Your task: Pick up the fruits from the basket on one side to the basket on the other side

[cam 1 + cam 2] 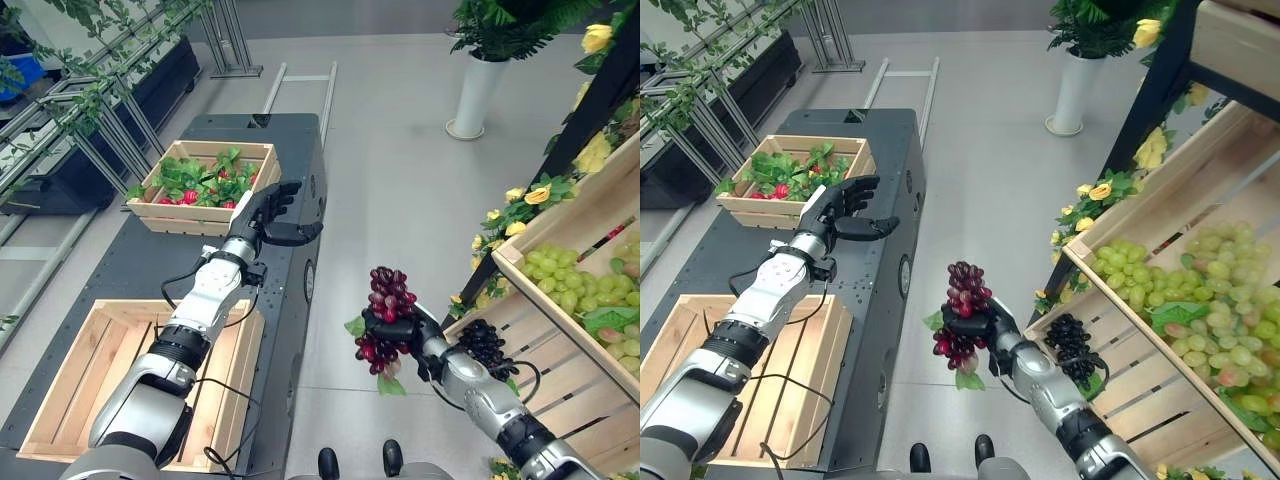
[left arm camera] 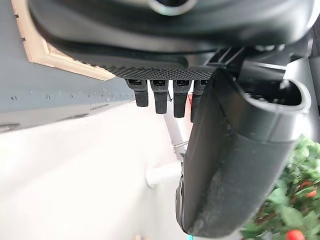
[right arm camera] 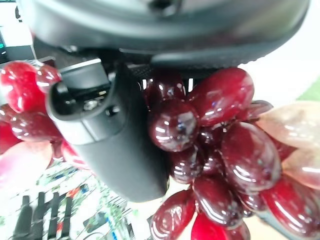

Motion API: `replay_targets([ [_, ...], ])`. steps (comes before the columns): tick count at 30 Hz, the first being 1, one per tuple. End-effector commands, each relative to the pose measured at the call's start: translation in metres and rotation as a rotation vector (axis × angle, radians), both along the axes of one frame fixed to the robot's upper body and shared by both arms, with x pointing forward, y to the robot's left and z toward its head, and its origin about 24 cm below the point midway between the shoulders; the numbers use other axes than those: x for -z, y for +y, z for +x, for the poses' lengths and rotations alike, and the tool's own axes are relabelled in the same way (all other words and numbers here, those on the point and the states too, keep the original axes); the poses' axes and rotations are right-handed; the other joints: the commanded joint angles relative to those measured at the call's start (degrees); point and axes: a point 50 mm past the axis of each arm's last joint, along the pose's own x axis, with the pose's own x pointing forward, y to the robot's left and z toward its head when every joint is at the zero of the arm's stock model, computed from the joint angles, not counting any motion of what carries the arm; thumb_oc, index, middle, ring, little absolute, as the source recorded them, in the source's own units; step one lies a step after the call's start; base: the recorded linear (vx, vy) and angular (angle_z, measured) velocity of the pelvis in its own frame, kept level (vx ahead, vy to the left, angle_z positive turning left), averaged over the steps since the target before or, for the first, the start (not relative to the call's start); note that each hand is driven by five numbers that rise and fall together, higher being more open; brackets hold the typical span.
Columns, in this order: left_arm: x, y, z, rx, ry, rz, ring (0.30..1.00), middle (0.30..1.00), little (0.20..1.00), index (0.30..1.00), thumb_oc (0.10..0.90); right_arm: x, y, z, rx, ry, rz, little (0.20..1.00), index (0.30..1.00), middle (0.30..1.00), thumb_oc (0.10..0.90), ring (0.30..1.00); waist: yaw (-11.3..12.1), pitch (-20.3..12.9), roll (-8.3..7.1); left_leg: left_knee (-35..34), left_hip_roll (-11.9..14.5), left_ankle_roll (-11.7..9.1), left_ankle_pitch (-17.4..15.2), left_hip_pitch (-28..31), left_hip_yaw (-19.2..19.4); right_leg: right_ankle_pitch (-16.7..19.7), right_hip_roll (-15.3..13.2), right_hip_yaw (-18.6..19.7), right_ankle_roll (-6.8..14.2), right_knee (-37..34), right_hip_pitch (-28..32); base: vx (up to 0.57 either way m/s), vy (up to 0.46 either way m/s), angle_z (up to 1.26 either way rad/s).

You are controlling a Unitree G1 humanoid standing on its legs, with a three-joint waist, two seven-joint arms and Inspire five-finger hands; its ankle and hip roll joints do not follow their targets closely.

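Note:
My right hand [image 1: 395,327] is shut on a bunch of dark red grapes [image 1: 386,300] with green leaves, held over the floor between the dark table and the shelf; in the right wrist view the grapes [image 3: 215,145] press against the thumb [image 3: 115,135]. An empty wooden crate [image 1: 90,385] lies on the table near me at the left. My left hand [image 1: 268,215] hovers open above the table's right part, fingers straight, beside a far crate [image 1: 205,185] with leaves and red fruits.
At the right, slanted wooden shelf crates hold green grapes [image 1: 560,275] and a black grape bunch [image 1: 487,345]. Yellow flowers [image 1: 535,195] trim the shelf. A white plant pot [image 1: 475,95] stands on the floor behind. A metal rack with vines [image 1: 90,110] stands at the left.

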Motion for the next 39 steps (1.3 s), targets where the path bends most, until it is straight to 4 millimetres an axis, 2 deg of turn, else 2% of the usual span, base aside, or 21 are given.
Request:
replay_targets([
  [1,-0.018,0.011,0.000,-0.077,-0.196,-0.239,0.900,0.900,0.900,0.900,0.800,-0.016,0.017,0.004,-0.037,-0.182,0.124,0.300,0.300,0.300,0.400,0.300,0.33,-9.72,-1.68,0.14,-2.08,-0.06,-4.17,-0.53,-0.22,0.60,-0.31,-0.55,-0.23,0.12,-1.28,0.03,0.026,-0.13],
  [3,-0.010,0.011,-0.004,-0.079,-0.184,-0.291,0.900,0.900,0.900,0.900,0.800,-0.012,0.014,0.000,-0.031,-0.169,0.116,0.300,0.300,0.300,0.400,0.300,0.21,-9.66,-1.72,0.14,-2.05,-0.04,-4.22,-0.43,-0.10,0.62,-0.27,-0.45,-0.25,0.12,-1.25,0.03,0.027,-0.12],
  [5,0.018,0.006,-0.017,-0.061,-0.124,-0.436,0.900,0.900,0.900,0.900,0.800,0.004,0.007,-0.013,-0.028,-0.106,0.101,0.300,0.300,0.300,0.400,0.300,-0.14,-9.31,-1.86,0.14,-1.98,0.08,-4.48,-0.15,0.32,0.66,-0.12,-0.11,-0.25,0.12,-1.20,0.03,0.039,-0.14],
  [6,0.022,0.005,-0.019,-0.057,-0.112,-0.451,0.900,0.900,0.900,0.900,0.800,0.007,0.006,-0.015,-0.027,-0.095,0.101,0.300,0.300,0.300,0.400,0.300,-0.15,-9.26,-1.86,0.14,-1.97,0.10,-4.51,-0.11,0.38,0.66,-0.11,-0.09,-0.26,0.12,-1.20,0.01,0.030,-0.14],
  [9,0.072,-0.001,-0.045,-0.058,0.046,-0.530,0.900,0.900,0.900,0.900,0.800,0.028,-0.005,-0.034,0.009,0.013,0.118,0.300,0.300,0.300,0.400,0.300,-0.19,-8.54,-1.84,0.14,-1.90,0.30,-4.76,0.33,0.64,0.78,0.02,0.06,-0.26,0.12,-0.97,0.03,0.033,-0.07],
  [12,0.118,-0.005,-0.082,-0.090,0.169,-0.541,0.900,0.900,0.900,0.900,0.800,0.042,-0.016,-0.052,0.116,0.097,0.134,0.300,0.300,0.300,0.400,0.300,-0.28,-7.91,-1.97,0.14,-1.86,0.59,-4.85,0.50,0.92,1.03,0.23,0.62,-0.44,0.12,-1.03,0.04,0.024,-0.15],
  [13,0.120,-0.005,-0.084,-0.092,0.172,-0.541,0.900,0.900,0.900,0.900,0.800,0.042,-0.017,-0.053,0.120,0.099,0.133,0.300,0.300,0.300,0.400,0.300,-0.28,-7.88,-1.97,0.14,-1.86,0.62,-4.85,0.49,0.94,1.05,0.25,0.67,-0.46,0.12,-1.05,0.01,0.025,-0.13],
  [16,0.144,-0.014,-0.105,-0.143,0.251,-0.587,0.900,0.900,0.900,0.900,0.800,0.046,-0.021,-0.059,0.198,0.092,0.124,0.300,0.300,0.300,0.400,0.300,-0.47,-6.63,-2.17,0.14,-1.89,1.00,-4.95,0.69,1.24,1.44,0.49,1.33,-0.61,0.12,-1.06,0.00,0.017,-0.03],
  [20,0.166,-0.020,-0.127,-0.215,0.313,-0.649,0.900,0.900,0.900,0.900,0.800,0.049,-0.030,-0.060,0.280,0.071,0.076,0.300,0.300,0.300,0.400,0.300,-0.52,-5.86,-2.74,0.14,-1.84,1.23,-5.48,1.28,1.55,1.59,0.74,1.88,-0.59,0.12,-0.65,0.00,0.009,0.00],
  [25,0.181,-0.030,-0.145,-0.192,0.380,-0.634,0.900,0.900,0.900,0.900,0.800,0.048,-0.041,-0.055,0.374,0.053,0.017,0.300,0.300,0.300,0.400,0.300,0.11,-5.48,-3.46,0.14,-1.70,1.20,-5.55,1.33,1.24,1.93,0.97,1.74,-0.40,0.12,-0.59,0.01,-0.002,0.00],
  [28,0.188,-0.040,-0.154,-0.099,0.441,-0.498,0.900,0.900,0.900,0.900,0.800,0.043,-0.038,-0.049,0.372,0.030,0.022,0.300,0.300,0.300,0.400,0.300,0.38,-4.79,-3.69,0.14,-1.55,1.33,-5.24,0.61,1.05,2.30,1.17,1.94,-0.29,0.12,-1.28,0.00,0.000,0.00],
  [31,0.189,-0.044,-0.155,-0.057,0.462,-0.439,0.900,0.900,0.900,0.900,0.800,0.043,-0.036,-0.049,0.384,0.038,0.017,0.300,0.300,0.300,0.400,0.300,0.23,-4.23,-3.62,0.14,-1.52,1.39,-5.14,0.29,1.03,2.45,1.25,2.35,-0.23,0.12,-1.66,0.01,-0.021,-0.01],
  [39,0.179,-0.064,-0.134,-0.014,0.424,-0.439,0.900,0.900,0.900,0.900,0.800,0.039,-0.042,-0.035,0.447,0.002,-0.019,0.300,0.300,0.300,0.400,0.300,-0.35,-0.05,-2.19,0.14,-1.63,1.48,-4.12,-2.46,1.47,3.29,0.92,2.57,-0.41,0.64,-4.81,-0.04,-0.005,-0.08],
])
